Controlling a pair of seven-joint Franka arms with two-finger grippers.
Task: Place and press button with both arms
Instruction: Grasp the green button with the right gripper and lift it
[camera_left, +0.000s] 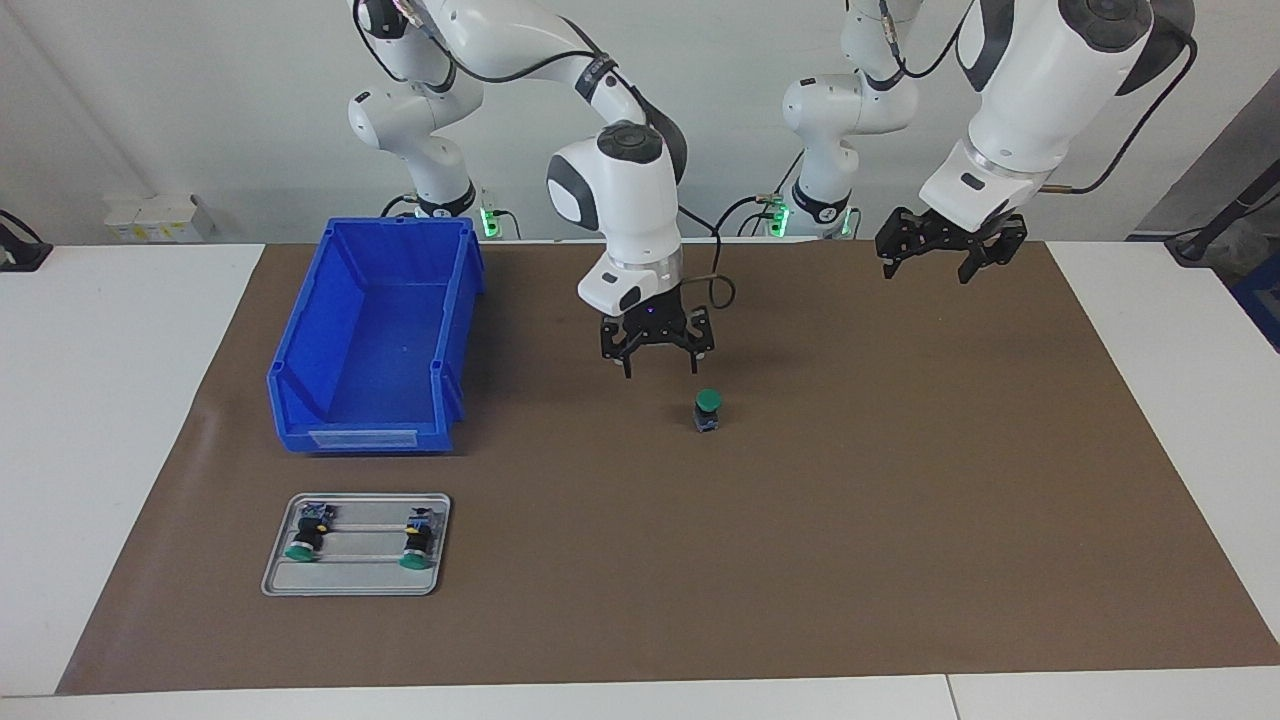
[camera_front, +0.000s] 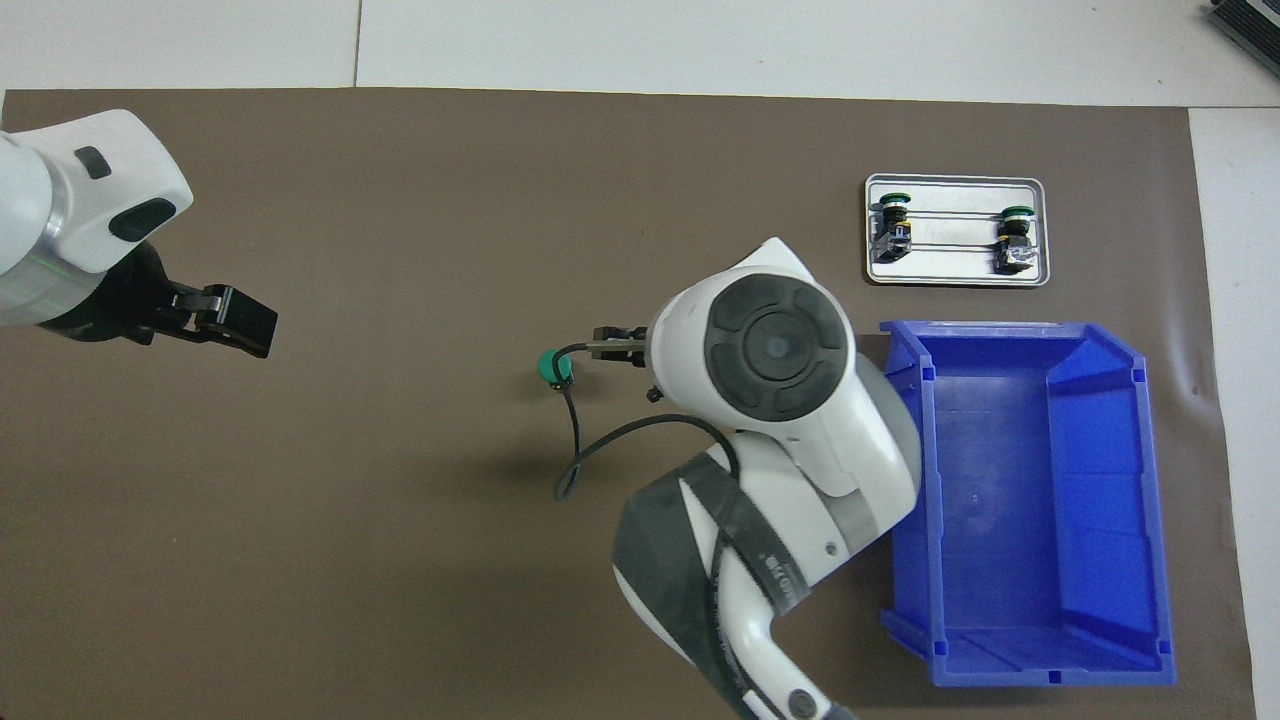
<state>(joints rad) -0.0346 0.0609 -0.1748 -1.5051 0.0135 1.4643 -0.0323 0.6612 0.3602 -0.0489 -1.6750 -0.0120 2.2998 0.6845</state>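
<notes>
One button (camera_left: 708, 410) with a green cap stands upright on the brown mat near the table's middle; it also shows in the overhead view (camera_front: 552, 367). My right gripper (camera_left: 655, 365) hangs open and empty well above the mat, beside the button and not touching it. In the overhead view its own white wrist covers most of it. My left gripper (camera_left: 948, 262) is open and empty, raised over the mat toward the left arm's end; it also shows in the overhead view (camera_front: 235, 322).
A grey metal tray (camera_left: 360, 578) holds two more green-capped buttons (camera_left: 305, 535) (camera_left: 418, 537) lying on their sides, farther from the robots. An open blue bin (camera_left: 300, 345) stands between the tray and the right arm's base. The brown mat (camera_left: 900, 520) covers the table.
</notes>
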